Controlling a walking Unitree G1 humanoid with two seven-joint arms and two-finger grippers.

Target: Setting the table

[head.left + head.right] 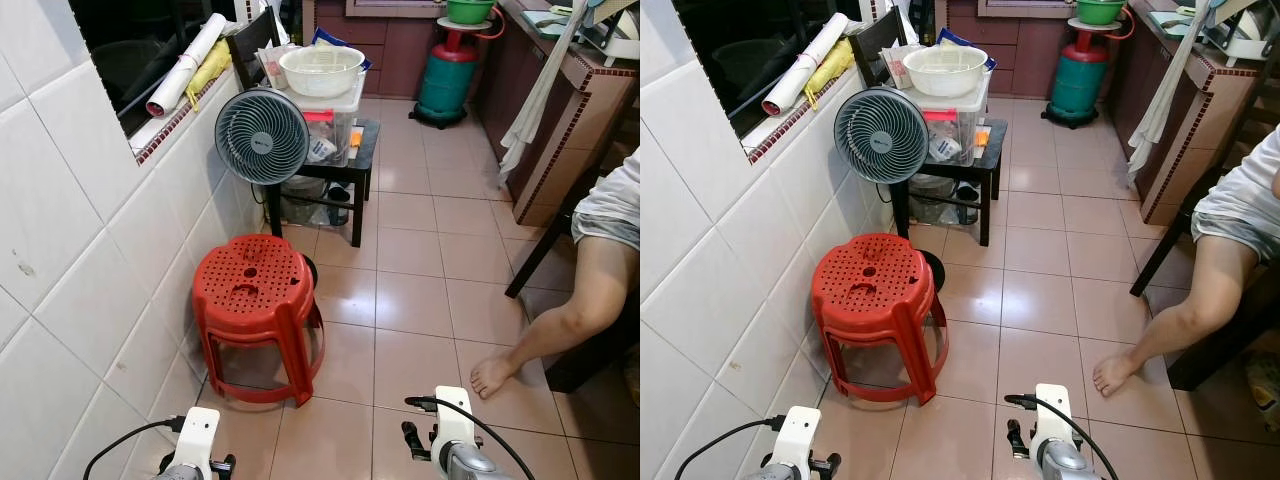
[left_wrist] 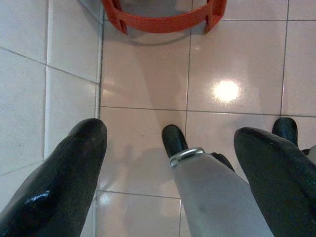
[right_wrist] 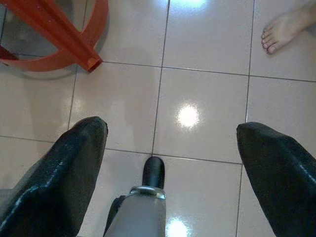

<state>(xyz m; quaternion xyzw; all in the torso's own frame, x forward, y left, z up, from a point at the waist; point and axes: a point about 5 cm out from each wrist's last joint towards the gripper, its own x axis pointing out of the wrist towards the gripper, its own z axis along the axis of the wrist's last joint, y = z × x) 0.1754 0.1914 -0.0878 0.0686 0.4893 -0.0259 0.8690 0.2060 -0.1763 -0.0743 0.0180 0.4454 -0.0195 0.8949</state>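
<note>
Pink glossy floor tiles (image 1: 410,290) run down a narrow kitchen passage, with a white tiled wall (image 1: 70,300) along the robot's left and a dark window ledge holding a rolled white paper (image 1: 190,62). Against that wall stands a red plastic stool (image 1: 252,320) with a perforated seat. Just behind the stool is a grey round fan (image 1: 262,136), and beside the fan a black chair (image 1: 345,170) carries a clear storage box with a white basin (image 1: 321,68) on top. Farther back, near the cabinets, stands a green gas cylinder (image 1: 447,78) with a green bowl (image 1: 469,10) above it. On the right, a white cloth (image 1: 530,110) hangs from a brown counter (image 1: 580,100), and a seated person's bare leg (image 1: 565,320) stretches out, the foot (image 1: 492,374) flat on the tiles. No tableware lies within reach; the basin and the green bowl are well away from both arms. Both arms hang low at the near edge. The left gripper (image 2: 170,163) points down at the floor just short of the stool's base ring, its two black fingers (image 2: 64,177) spread wide apart and holding nothing. The right gripper (image 3: 173,163) likewise faces bare tile between the stool's foot and the person's toes, fingers (image 3: 64,173) parted and empty.
</note>
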